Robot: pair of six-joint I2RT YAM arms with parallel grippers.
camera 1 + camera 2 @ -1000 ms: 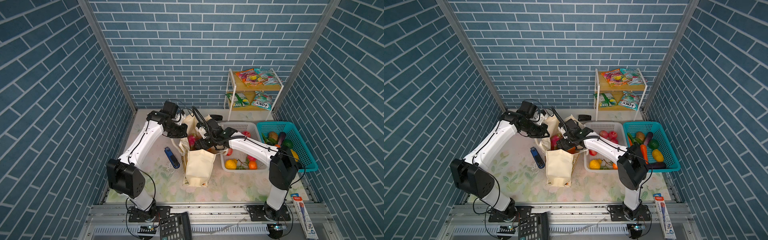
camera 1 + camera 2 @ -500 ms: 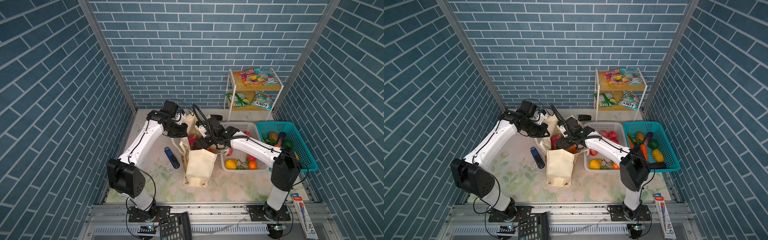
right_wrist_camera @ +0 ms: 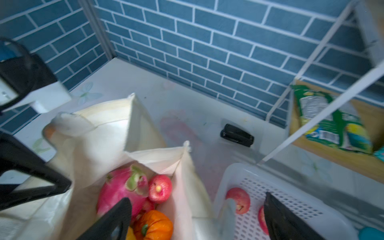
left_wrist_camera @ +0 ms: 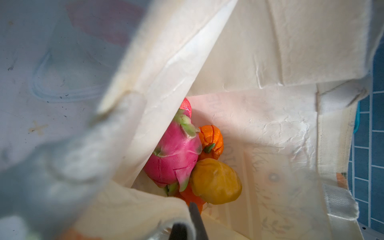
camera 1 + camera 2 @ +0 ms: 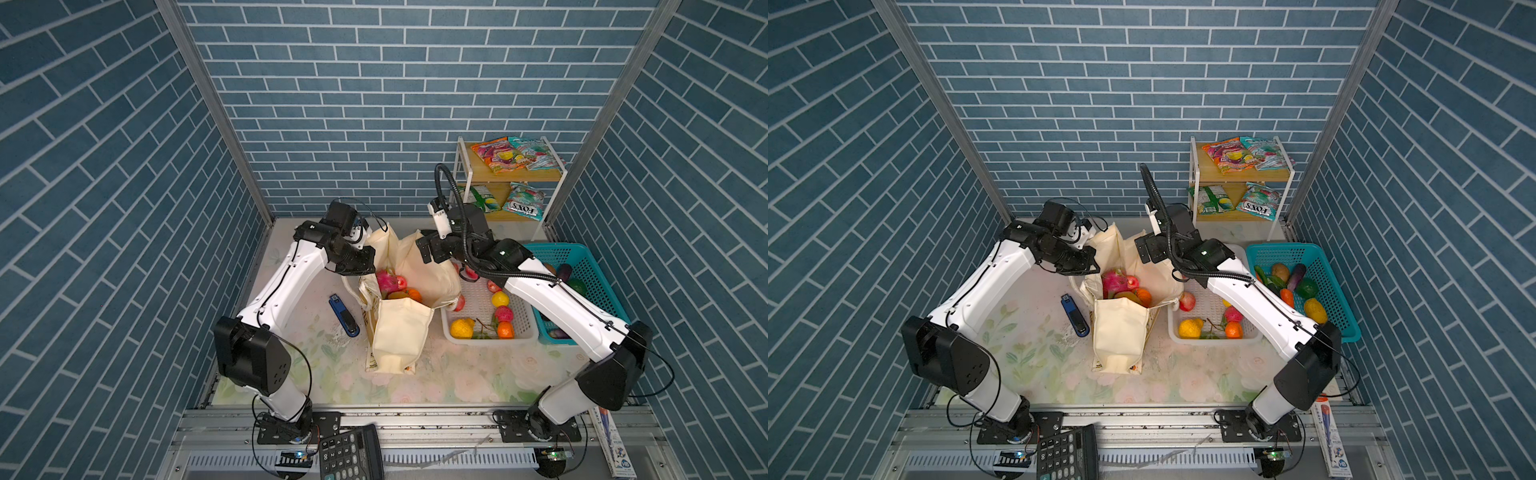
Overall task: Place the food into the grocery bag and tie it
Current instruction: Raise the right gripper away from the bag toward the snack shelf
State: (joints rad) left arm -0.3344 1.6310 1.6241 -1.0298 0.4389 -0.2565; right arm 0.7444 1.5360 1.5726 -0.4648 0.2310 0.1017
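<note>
The cream grocery bag [image 5: 401, 332] [image 5: 1121, 328] stands mid-table with its mouth spread. Inside lie a magenta dragon fruit [image 5: 386, 279] [image 4: 174, 153] [image 3: 118, 191], a ribbed orange fruit [image 4: 211, 138] [image 3: 153, 225], a yellow-orange fruit [image 4: 216, 180] and a red apple [image 3: 160, 188]. My left gripper [image 5: 366, 269] [image 4: 187, 226] is shut on the bag's left rim, cloth draped over its fingers. Above the bag's right rim hangs my right gripper [image 5: 430, 251] [image 3: 196, 199], open and holding nothing. Orange-pink [image 5: 498, 156] and teal [image 5: 536, 151] snack packets lie on the shelf's top board.
A white basket [image 5: 490, 340] with loose fruit touches the bag's right side; a teal basket [image 5: 552, 248] of vegetables stands beyond it. A blue stapler [image 5: 344, 316] lies left of the bag, a black stapler [image 3: 236, 135] behind it. More packets fill the lower shelf [image 5: 521, 203].
My right gripper has come up and back out of the bag's mouth, staying open. The left arm has kept its hold on the rim.
</note>
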